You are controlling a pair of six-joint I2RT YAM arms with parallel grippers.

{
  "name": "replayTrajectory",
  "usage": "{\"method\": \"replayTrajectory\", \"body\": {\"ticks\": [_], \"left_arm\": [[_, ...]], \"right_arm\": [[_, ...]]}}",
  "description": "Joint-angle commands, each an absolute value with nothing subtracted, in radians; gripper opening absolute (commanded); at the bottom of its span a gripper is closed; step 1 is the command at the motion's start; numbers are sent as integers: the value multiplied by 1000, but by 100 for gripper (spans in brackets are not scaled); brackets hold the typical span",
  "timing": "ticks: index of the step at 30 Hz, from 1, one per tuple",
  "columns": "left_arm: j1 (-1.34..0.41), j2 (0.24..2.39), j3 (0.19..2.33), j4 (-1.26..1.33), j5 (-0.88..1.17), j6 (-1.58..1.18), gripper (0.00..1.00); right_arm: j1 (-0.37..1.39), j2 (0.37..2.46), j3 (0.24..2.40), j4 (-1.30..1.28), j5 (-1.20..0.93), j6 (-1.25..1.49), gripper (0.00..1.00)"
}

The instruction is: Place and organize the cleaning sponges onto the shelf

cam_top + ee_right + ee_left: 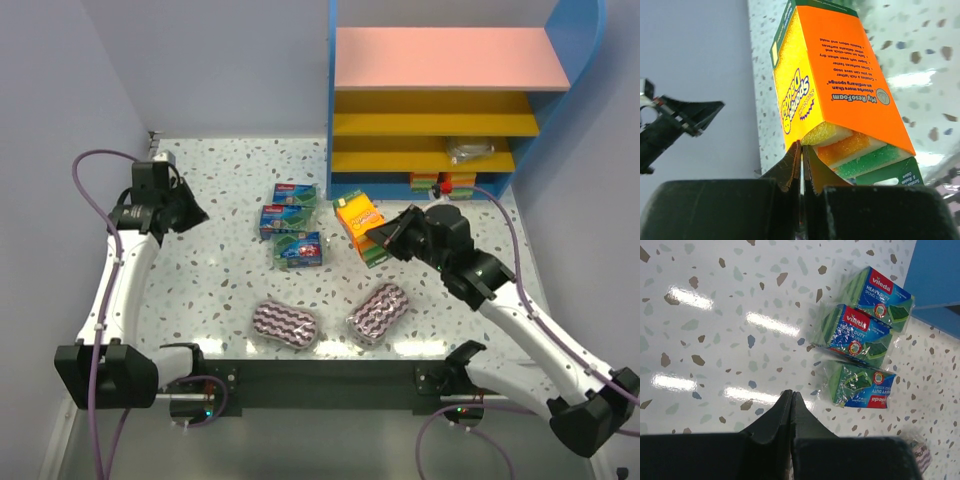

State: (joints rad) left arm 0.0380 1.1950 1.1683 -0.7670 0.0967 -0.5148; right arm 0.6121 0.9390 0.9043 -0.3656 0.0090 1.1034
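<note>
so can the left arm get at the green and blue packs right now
Probably yes: the left gripper, shut and empty, has only bare table between it and the green and blue packs; it would need to open first.

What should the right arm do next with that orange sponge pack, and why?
Probably carry it to the shelf and put it beside the other orange packs. The right gripper is shut at the near end of the orange sponge pack, seemingly pinching only its wrapper, and the shelf stands just beyond.
</note>
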Motion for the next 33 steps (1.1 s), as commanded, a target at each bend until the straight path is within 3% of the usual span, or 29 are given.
{"method": "replayTrajectory", "body": {"ticks": [1, 10, 18, 29, 33], "left_arm": [[35, 1206, 1180, -710, 144, -525, 3], [35, 1209, 1158, -686, 143, -514, 2], [35, 1209, 1143, -655, 121, -500, 2], [35, 1192, 1095, -629, 104, -523, 1], [35, 1184, 1082, -618, 106, -543, 1]], "right_arm": [[540, 954, 826, -373, 2, 1077, 0], [368, 1164, 769, -91, -127, 1074, 0], [221, 1451, 729, 400, -202, 1140, 0], [163, 1859, 808, 1055, -222, 1267, 0], [155, 1891, 865, 1017, -256, 1262, 0]]}}
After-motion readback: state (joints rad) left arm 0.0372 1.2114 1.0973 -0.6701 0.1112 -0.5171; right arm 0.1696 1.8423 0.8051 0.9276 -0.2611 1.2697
